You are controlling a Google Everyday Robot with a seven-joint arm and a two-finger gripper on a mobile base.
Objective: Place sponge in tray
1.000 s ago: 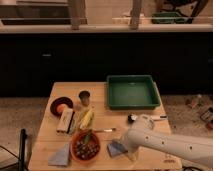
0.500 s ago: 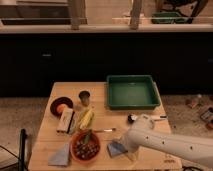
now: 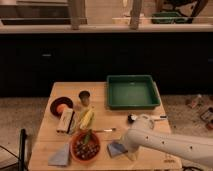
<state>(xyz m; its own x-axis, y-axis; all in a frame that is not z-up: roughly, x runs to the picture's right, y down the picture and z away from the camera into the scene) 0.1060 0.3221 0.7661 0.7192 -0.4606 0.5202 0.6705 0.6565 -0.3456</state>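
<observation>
The sponge (image 3: 116, 148) lies by the table's (image 3: 50, 142) front edge, just right of the orange bowl (image 3: 74, 146), and the pincer (image 3: 129, 148) hangs close against it, probably to grip it for the tray (image 3: 133, 104) at the far right corner; how wide it stands I cannot tell.

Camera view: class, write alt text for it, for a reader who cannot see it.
A white robot arm reaches over a wooden table, its gripper low at the blue-grey sponge near the front edge. The dark-green tray sits at the table's far side, apart from the sponge; an orange bowl stands nearby.
</observation>
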